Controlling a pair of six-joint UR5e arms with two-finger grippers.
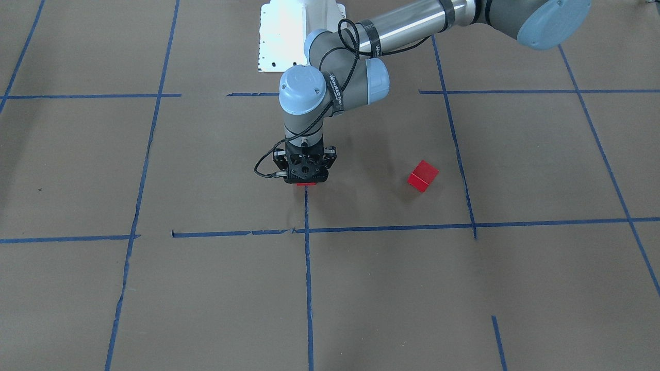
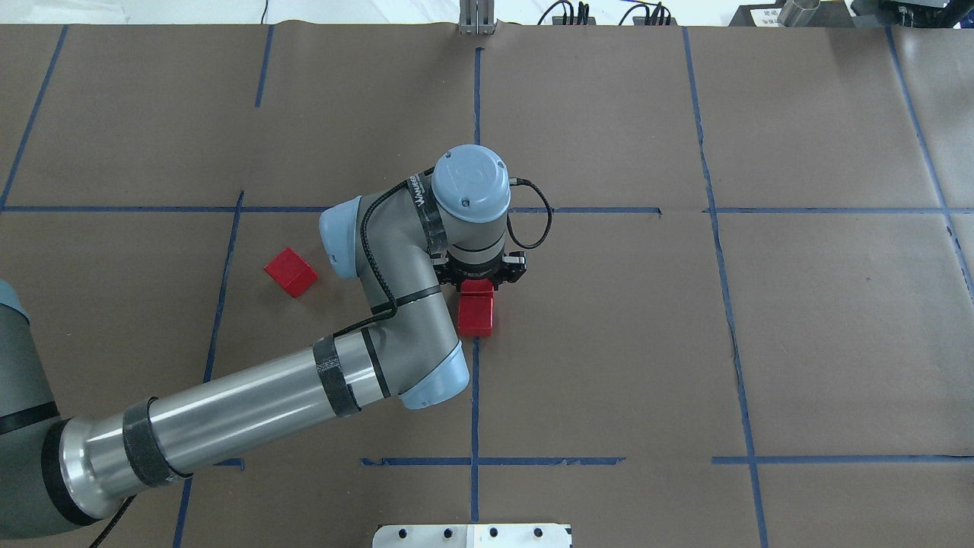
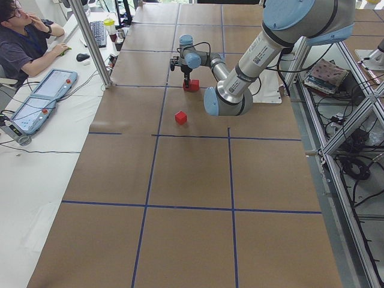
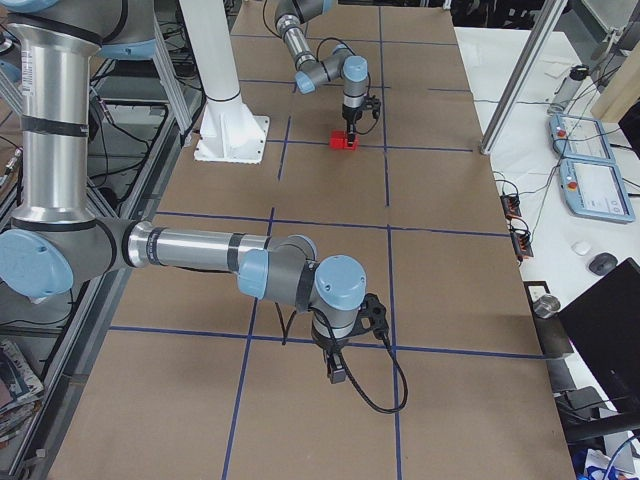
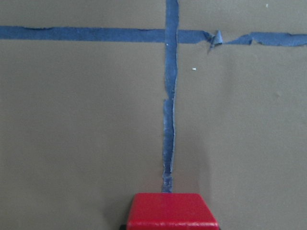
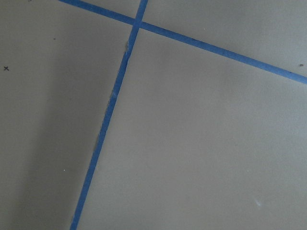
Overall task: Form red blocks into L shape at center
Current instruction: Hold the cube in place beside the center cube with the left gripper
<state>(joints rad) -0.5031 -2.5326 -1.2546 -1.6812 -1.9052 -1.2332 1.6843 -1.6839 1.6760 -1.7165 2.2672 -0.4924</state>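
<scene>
Setting second red block (image 2: 478,290) beside first block (image 2: 475,318) at center (image 2: 601,335), under left end effector (image 2: 482,279); jaws still closed on it. Next: fetch third block (image 2: 290,271), well leftward.

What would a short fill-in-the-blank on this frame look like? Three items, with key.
1. The ___ arm's tool hangs over the center.
2. The block at the tool sits on a ___ tape line.
3. The lone block, off to the robot's left, is ___ in colour.

Missing words: left; blue; red.
</scene>
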